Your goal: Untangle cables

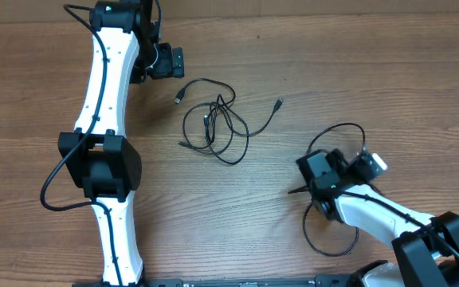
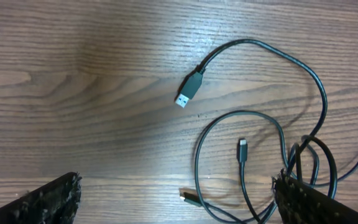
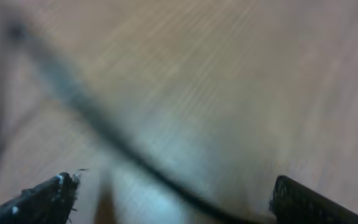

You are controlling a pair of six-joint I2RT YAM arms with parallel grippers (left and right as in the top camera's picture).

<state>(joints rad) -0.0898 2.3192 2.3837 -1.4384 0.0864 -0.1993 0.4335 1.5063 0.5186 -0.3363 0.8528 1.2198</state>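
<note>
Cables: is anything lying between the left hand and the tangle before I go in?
Nothing visible. Only bare table lies between the open left hand and the cables. In the left wrist view the USB plug and loops lie uncovered on the wood. The right hand sits off to the side, apart from the tangle.

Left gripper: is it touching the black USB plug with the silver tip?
Apart. The left wrist view shows a wide gap between the silver-tipped black USB plug and the open left gripper.

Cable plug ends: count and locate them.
4. USB plug upper left of the tangle, second plug upper right, third plug lower left, fourth plug inside the loops. Others may be hidden.
</note>
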